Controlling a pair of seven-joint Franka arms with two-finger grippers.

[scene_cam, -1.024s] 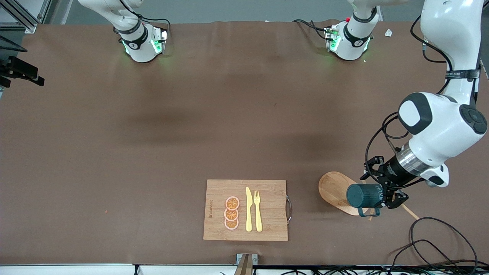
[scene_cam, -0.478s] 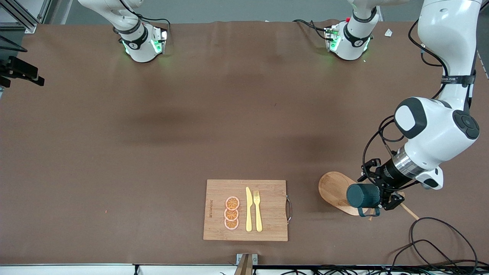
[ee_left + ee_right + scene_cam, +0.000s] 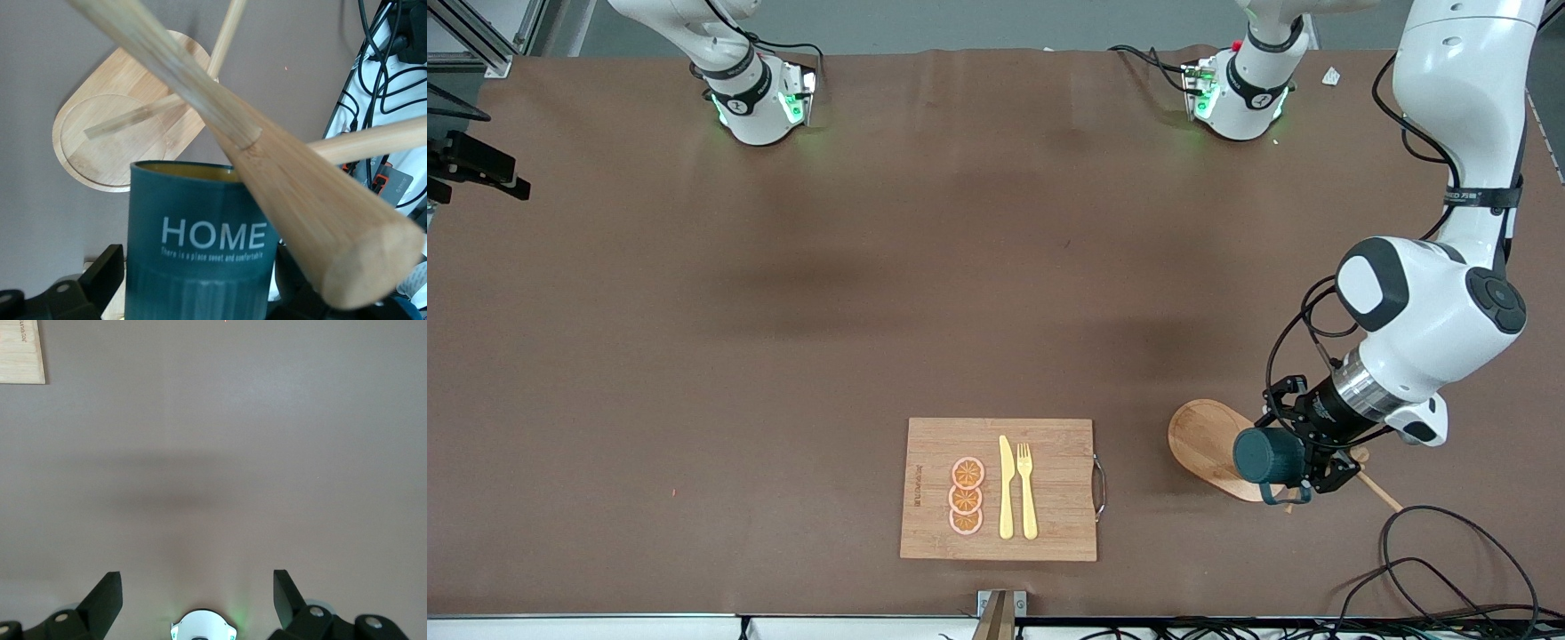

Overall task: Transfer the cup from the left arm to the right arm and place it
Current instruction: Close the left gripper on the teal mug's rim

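Left gripper (image 3: 1303,453) starts to close on the cup (image 3: 1269,457) over the wooden tray (image 3: 1202,440).
Its fingers are still open around the cup's sides; the right gripper (image 3: 198,595), fingers wide apart, waits above bare table (image 3: 871,284).

The cup (image 3: 200,240) carries white "HOME" lettering, with a smaller line beneath.

A robotics lab; brown-covered table (image 3: 925,267), bolted arm bases (image 3: 756,107), loose cables (image 3: 1432,569).

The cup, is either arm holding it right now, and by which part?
Not yet. The left gripper is starting to close on the cup, fingers still open around its side walls, over the wooden tray. The right gripper holds nothing.
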